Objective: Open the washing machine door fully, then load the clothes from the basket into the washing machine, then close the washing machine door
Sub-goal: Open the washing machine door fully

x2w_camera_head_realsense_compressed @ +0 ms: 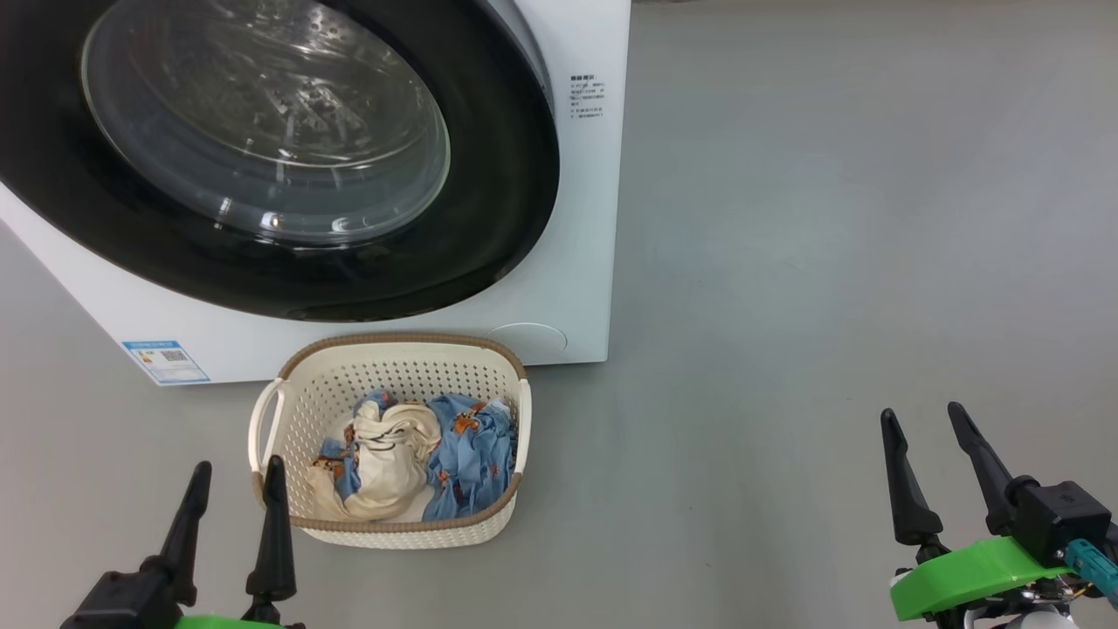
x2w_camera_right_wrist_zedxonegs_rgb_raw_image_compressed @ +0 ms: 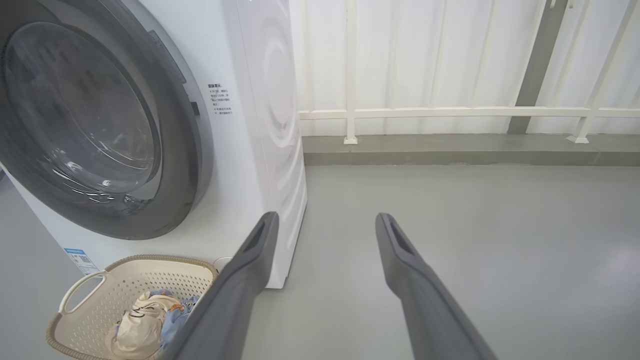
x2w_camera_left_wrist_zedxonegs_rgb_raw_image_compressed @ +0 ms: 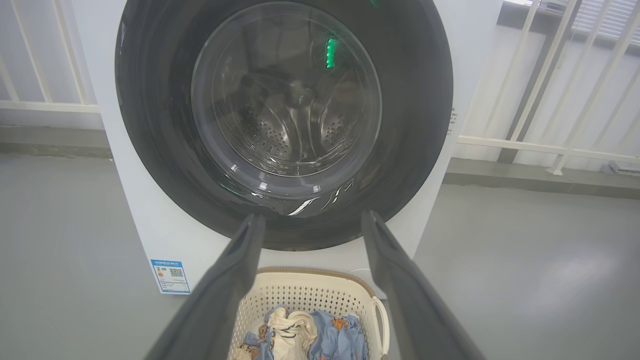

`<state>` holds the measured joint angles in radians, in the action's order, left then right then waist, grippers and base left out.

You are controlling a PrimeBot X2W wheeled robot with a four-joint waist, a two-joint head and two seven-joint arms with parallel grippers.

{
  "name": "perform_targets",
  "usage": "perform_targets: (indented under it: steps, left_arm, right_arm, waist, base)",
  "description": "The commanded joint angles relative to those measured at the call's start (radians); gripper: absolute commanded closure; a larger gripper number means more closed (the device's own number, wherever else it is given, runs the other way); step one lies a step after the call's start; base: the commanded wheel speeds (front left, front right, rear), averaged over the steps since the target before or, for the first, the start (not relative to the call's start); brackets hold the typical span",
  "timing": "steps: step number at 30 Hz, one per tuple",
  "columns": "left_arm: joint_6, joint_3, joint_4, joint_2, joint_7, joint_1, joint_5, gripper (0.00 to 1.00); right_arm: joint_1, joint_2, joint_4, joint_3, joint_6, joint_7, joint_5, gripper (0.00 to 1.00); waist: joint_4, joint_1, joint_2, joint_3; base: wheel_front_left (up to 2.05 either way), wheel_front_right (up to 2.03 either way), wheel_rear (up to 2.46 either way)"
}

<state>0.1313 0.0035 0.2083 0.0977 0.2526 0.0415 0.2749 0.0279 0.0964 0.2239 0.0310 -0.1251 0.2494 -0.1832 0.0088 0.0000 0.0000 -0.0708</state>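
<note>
Here both arms sit low, fingers pointing toward the washing machine [x2w_camera_head_realsense_compressed: 576, 288]. The left gripper [x2w_camera_head_realsense_compressed: 238, 465] is parted and empty, right at the near left corner of the basket [x2w_camera_head_realsense_compressed: 393, 339]. The right gripper [x2w_camera_head_realsense_compressed: 921, 411] is likewise spread, holding nothing, well off to the right over the grey floor [x2w_camera_head_realsense_compressed: 786, 349]. The washing machine door [x2w_camera_head_realsense_compressed: 489, 201] sits shut; the basket stands just before it, with the clothes [x2w_camera_head_realsense_compressed: 463, 454] heaped inside.
</note>
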Motion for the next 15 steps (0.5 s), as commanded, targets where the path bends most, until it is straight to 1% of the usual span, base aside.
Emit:
perform_targets:
  steps: [1, 2, 3, 4, 7, 8, 12, 15]
  left_arm:
    - [-0.001, 0.03, -0.03, 0.017, 0.009, 0.038, 0.013, 0.0]
    - [-0.001, 0.03, -0.03, 0.015, 0.009, 0.039, 0.015, 0.0]
    - [-0.001, 0.031, -0.031, 0.013, 0.009, 0.039, 0.019, 0.0]
    - [-0.001, 0.031, -0.033, 0.01, 0.009, 0.039, 0.022, 0.0]
    - [-0.001, 0.027, -0.038, -0.001, 0.009, 0.035, 0.026, 0.0]
    - [-0.001, 0.026, -0.038, -0.004, 0.009, 0.033, 0.027, 0.0]
    - [-0.001, 0.023, -0.041, -0.014, 0.009, 0.029, 0.029, 0.0]
    - [-0.001, 0.018, -0.042, -0.019, 0.009, 0.032, 0.032, 0.0]
  right_arm:
    - [0.024, 0.004, -0.029, -0.021, -0.006, 0.012, 0.009, 0.0]
    - [0.026, 0.003, -0.029, -0.019, -0.006, 0.012, 0.007, 0.0]
    - [0.029, 0.002, -0.027, -0.02, -0.006, 0.012, 0.002, 0.36]
    - [0.034, 0.0, -0.025, -0.022, -0.006, 0.012, -0.002, 0.58]
    - [0.054, -0.004, -0.021, -0.03, -0.006, 0.012, -0.022, 0.95]
    - [0.065, -0.007, -0.022, -0.033, -0.006, 0.012, -0.034, 1.0]
    - [0.12, -0.022, -0.027, -0.045, -0.006, 0.012, -0.136, 1.0]
    - [0.179, -0.032, -0.027, -0.039, -0.006, 0.012, -0.272, 1.0]
  waist:
    - [0.001, 0.0, 0.0, -0.003]
    - [0.001, 0.0, 0.0, -0.004]
    - [0.002, 0.0, 0.0, -0.005]
    - [0.002, 0.0, 0.0, -0.006]
    - [0.003, 0.0, 0.0, -0.009]
    - [0.003, 0.0, 0.0, -0.01]
    - [0.006, 0.0, 0.0, -0.016]
    - [0.011, 0.0, 0.0, -0.025]
  base:
    - [0.04, 0.04, -0.08]
    - [0.0, 0.0, 0.0]
    - [0.0, 0.0, 0.0]
    - [0.0, 0.0, 0.0]
    - [0.0, 0.0, 0.0]
    - [0.0, 0.0, 0.0]
    - [0.0, 0.0, 0.0]
    - [0.0, 0.0, 0.0]
